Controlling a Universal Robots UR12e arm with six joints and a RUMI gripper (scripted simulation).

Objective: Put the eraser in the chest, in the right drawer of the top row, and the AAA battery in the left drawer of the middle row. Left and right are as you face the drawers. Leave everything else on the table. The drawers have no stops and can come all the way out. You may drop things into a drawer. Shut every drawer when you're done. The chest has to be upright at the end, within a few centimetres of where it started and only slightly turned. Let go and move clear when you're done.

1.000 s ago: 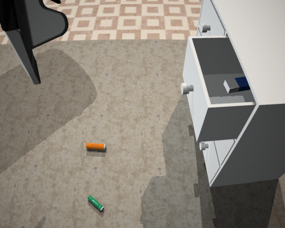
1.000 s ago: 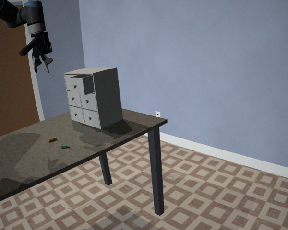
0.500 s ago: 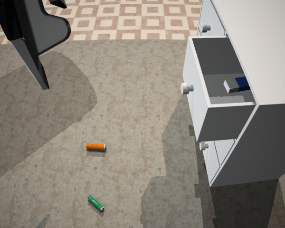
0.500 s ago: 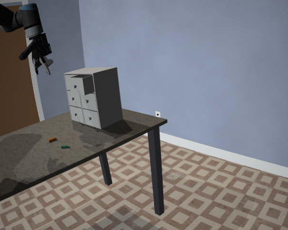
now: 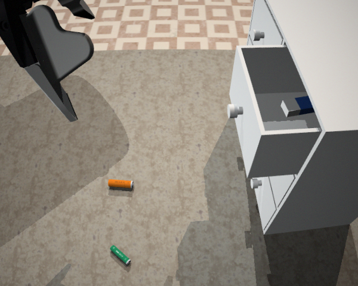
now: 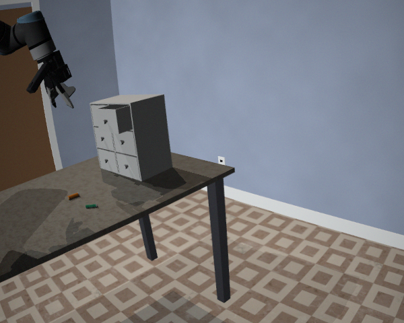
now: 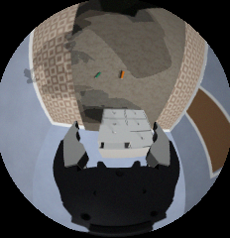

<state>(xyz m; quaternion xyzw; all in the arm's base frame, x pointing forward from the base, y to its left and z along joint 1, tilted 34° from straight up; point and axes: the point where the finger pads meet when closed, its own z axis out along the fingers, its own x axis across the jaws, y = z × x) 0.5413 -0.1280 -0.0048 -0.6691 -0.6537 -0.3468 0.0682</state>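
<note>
The white chest (image 5: 321,185) (image 6: 151,138) (image 7: 125,151) stands upright. Its top right drawer (image 5: 245,123) (image 6: 112,114) is pulled partway out. The white eraser with a blue sleeve (image 5: 304,105) lies in it, its far end hidden by the chest top. The middle left drawer (image 6: 106,144) looks shut. The thinner green battery (image 5: 120,255) (image 6: 91,206) (image 7: 97,74), which looks like the AAA, lies on the table. My gripper (image 5: 83,68) (image 6: 62,105) (image 7: 116,122) is open and empty, high above the table in front of the chest.
A thicker orange battery (image 5: 120,183) (image 6: 73,196) (image 7: 122,74) lies on the table near the green one, farther from the table's near edge in the exterior view. The open drawer's knob (image 5: 233,111) sticks out toward my side. The other drawers look shut.
</note>
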